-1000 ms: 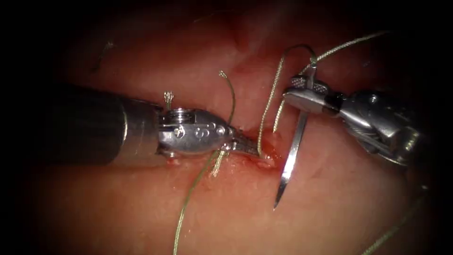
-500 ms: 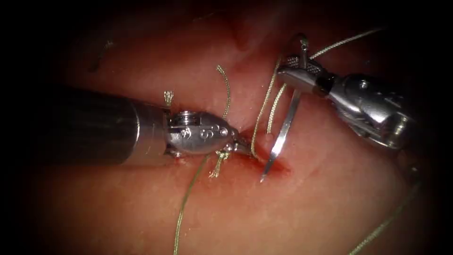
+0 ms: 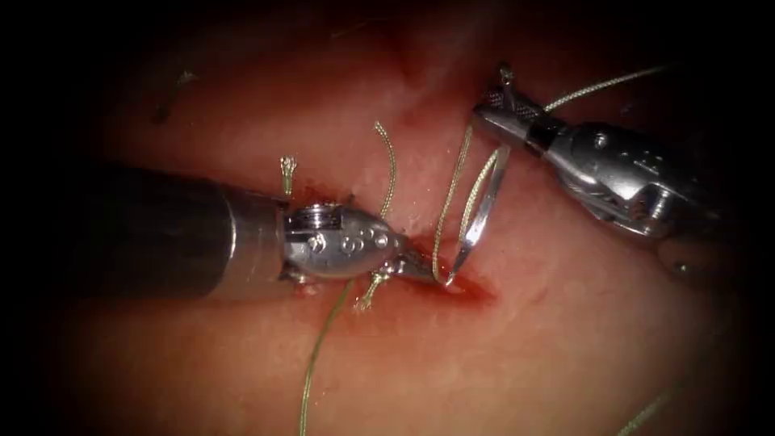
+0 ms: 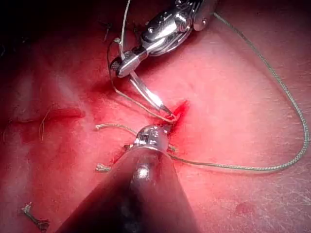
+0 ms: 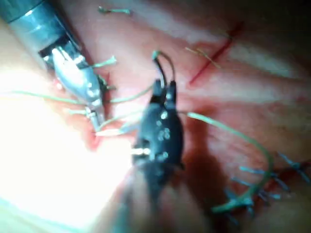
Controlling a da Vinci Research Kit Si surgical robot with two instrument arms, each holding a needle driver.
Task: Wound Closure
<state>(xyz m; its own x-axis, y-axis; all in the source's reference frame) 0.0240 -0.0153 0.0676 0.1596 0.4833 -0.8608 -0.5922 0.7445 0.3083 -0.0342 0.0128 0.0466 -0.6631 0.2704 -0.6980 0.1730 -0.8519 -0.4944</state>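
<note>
The tissue has a red, wet cut at the centre. My right tool comes in from the upper right, jaws shut on the curved needle near its tail end. The needle hangs down and left, its tip touching the cut beside my left tool. That tool lies flat from the left, jaws shut and narrow, tip pressed on the cut's left lip. Thread loops from the needle's tail down to the cut. The left wrist view shows the needle and the right tool.
A knot with frayed ends sits under the left tool, with a strand trailing down. Cut thread ends stand left of the cut. Long thread curves over the tissue on the right. Earlier stitches show in the right wrist view.
The right tool rose and swung left with the needle. The needle's tip travelled up and left from the tissue below the cut to the cut itself. The left tool shifted slightly.
</note>
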